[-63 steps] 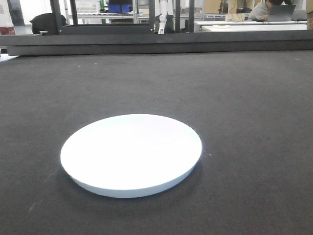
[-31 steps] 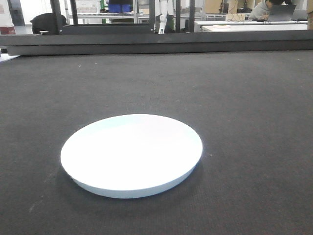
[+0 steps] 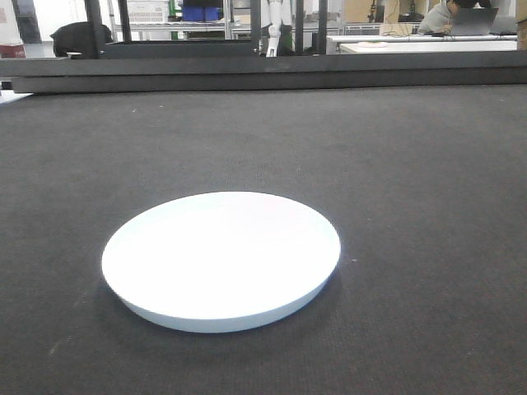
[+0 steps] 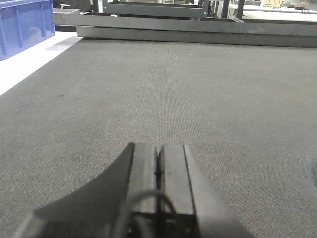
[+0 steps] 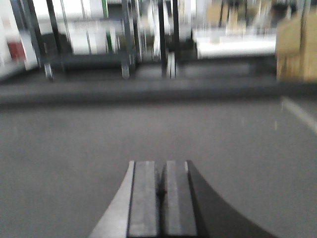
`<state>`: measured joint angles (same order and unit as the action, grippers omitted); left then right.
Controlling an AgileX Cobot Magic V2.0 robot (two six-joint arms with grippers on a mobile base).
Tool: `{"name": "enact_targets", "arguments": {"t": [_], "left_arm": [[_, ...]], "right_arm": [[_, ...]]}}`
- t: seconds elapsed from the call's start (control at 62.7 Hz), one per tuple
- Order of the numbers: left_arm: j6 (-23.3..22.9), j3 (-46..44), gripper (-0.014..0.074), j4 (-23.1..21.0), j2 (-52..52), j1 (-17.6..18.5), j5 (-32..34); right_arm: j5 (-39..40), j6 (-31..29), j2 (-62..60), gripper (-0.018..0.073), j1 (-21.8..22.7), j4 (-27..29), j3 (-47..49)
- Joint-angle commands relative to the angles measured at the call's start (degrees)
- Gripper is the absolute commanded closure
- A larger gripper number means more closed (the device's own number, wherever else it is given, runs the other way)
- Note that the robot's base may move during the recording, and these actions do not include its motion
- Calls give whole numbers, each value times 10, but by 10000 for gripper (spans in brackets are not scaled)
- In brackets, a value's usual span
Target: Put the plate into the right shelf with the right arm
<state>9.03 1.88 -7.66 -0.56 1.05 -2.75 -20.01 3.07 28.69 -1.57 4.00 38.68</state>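
Observation:
A plain white round plate (image 3: 221,259) lies flat on the dark grey mat (image 3: 395,164), in the near middle of the front view, with no gripper near it. My left gripper (image 4: 158,148) is shut with nothing in it, low over bare mat. In the blurred right wrist view my right gripper (image 5: 159,164) is shut and empty too, also over bare mat. The left wrist view shows only a sliver of the plate, at its right border. The right shelf is out of view.
A low dark rail (image 3: 263,72) runs along the mat's far edge, with metal racks and desks behind it. A blue bin (image 4: 25,27) stands on a white surface off the mat's left side. A cardboard box (image 5: 296,47) sits at the far right.

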Motion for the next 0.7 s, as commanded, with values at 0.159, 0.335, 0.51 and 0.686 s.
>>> {"name": "enact_targets", "arguments": {"t": [0.159, 0.335, 0.51, 0.686], "left_arm": [[-4, 6, 724, -5, -6, 1, 52], [-4, 6, 724, -5, -6, 1, 52], [-4, 6, 724, -5, -6, 1, 52], [-4, 6, 724, -5, -6, 1, 52]], "right_arm": [[-107, 0, 123, 505, 4, 1, 44], [-186, 0, 203, 505, 0, 1, 70], [-267, 0, 303, 505, -32, 1, 125], [-346, 1, 408, 501, -104, -13, 174]]}}
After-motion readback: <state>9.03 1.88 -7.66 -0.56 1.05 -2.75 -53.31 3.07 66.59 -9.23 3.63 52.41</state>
